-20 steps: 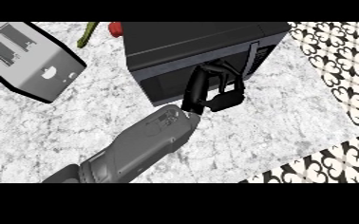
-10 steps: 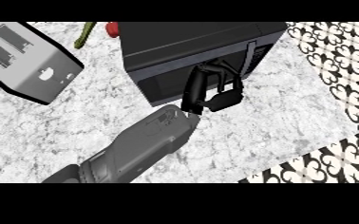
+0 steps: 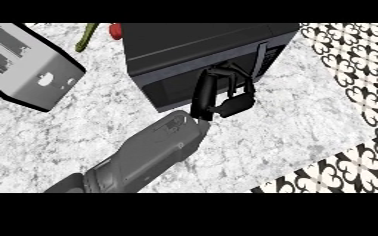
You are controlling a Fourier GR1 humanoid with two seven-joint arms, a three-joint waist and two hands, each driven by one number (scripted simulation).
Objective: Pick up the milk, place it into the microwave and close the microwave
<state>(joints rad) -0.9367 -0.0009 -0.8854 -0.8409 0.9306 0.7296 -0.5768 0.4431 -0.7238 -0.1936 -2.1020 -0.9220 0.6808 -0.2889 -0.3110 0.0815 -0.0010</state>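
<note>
Almost nothing has moved: my left hand (image 3: 225, 99) still sits against the microwave (image 3: 199, 50) door, fingers curled, holding nothing. The milk is unseen, presumably inside. I'd expect a light, squashable carton, best gripped mid-body.

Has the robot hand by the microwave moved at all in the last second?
Barely, if at all. The robot hand stays against the microwave front, beside its handle, in almost the same spot as a second ago.

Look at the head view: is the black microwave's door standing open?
No. The black microwave shows its door flush against the front, with the black robot hand at that front face.
</note>
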